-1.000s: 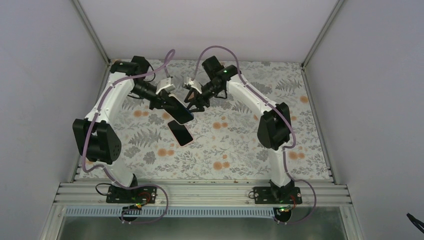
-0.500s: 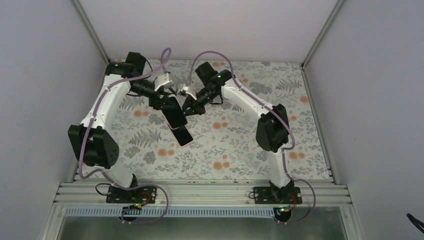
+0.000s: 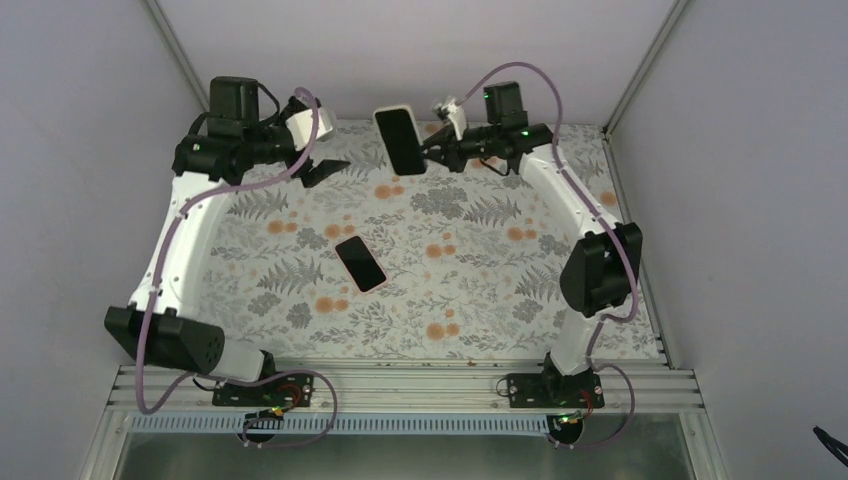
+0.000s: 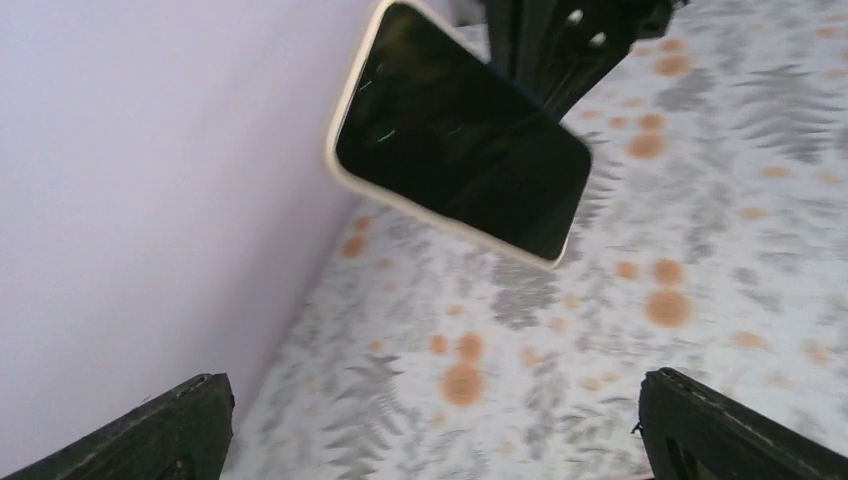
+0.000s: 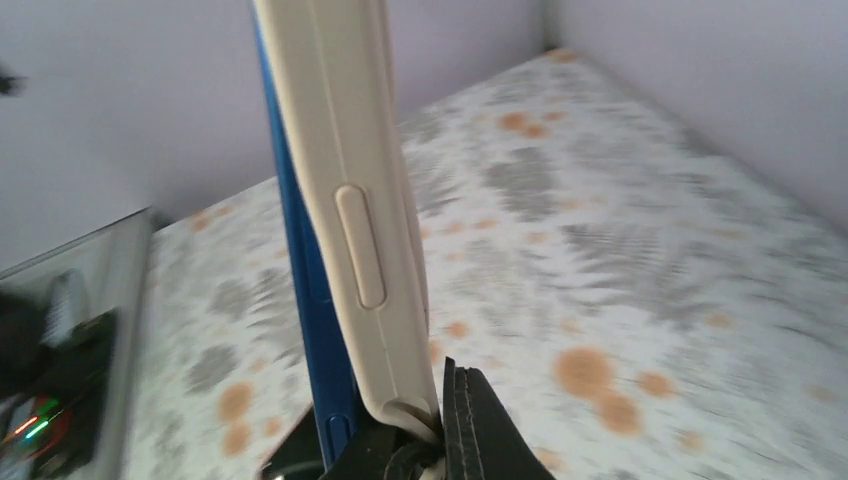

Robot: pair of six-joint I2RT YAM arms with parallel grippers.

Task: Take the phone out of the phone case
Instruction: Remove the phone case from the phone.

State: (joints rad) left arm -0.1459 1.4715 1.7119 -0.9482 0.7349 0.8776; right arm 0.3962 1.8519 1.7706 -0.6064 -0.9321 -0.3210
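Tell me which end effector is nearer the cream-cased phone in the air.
Right. The right end effector grips the cream-cased phone; the left end effector is open and apart, to its left.

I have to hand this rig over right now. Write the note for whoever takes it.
Left gripper: open, empty, raised at far left.
Right gripper: shut on the phone case, held in the air near the back wall.
Phone: screen framed by the cream case rim, so not out yet.
A second dark phone lies flat on the floral mat.
Done: case lifted.
Left: probably regrasp with the left gripper and work the phone free.
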